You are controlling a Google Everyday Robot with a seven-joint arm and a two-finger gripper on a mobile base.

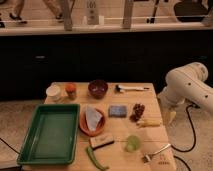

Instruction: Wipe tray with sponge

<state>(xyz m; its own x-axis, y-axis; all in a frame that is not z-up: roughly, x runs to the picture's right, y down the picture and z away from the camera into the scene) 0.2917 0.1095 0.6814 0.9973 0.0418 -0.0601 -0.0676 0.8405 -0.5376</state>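
We are at the very start: our gripper (171,118) hangs just off the right side of the table (150,135), well apart from the blue sponge (118,110), which lies in the middle of the table between the orange plate (85,131) and the grapes (137,110). We cannot tell if the gripper is open or closed, and we see nothing in it. We think the next move is to reach left, pick up the sponge, and carry it past the plate to the green tray (50,134) on the left.
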